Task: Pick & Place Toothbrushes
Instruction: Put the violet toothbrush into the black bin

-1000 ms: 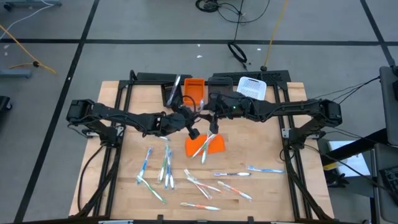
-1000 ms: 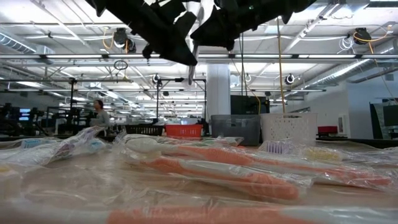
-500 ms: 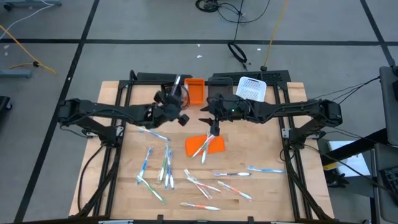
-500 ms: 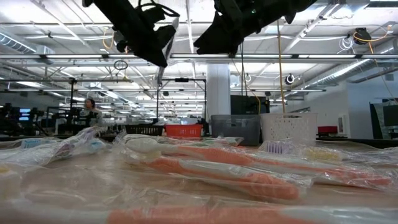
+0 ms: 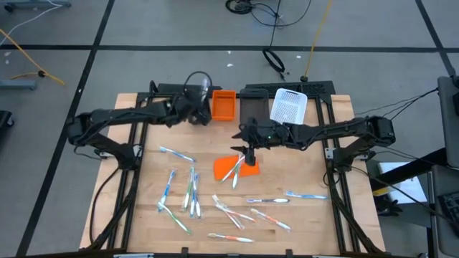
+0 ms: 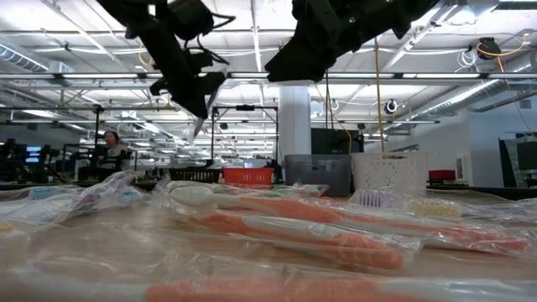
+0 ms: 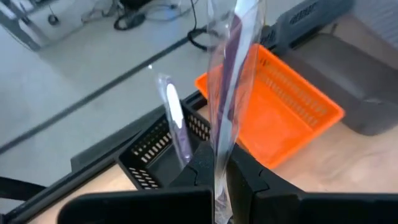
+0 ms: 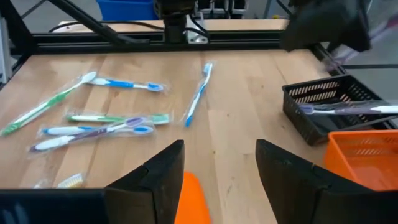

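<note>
Purple-striped, the wrapped toothbrush (image 7: 225, 93) stands pinched in the left gripper (image 5: 195, 109), upper centre of the high view, above the black bin (image 7: 158, 152) where another brush lies, probably to be dropped in. The right gripper (image 5: 249, 152), fingers wide and empty, hangs over the orange sheet (image 5: 242, 168) mid-frame. More toothbrushes (image 5: 188, 192) scatter across the pale wooden table (image 5: 301, 222); a workshop hall lies beyond.

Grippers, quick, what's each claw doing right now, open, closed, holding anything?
Left claw: closed on a clear-wrapped toothbrush, above the black bin.
Right claw: open, empty, over the orange sheet.
</note>
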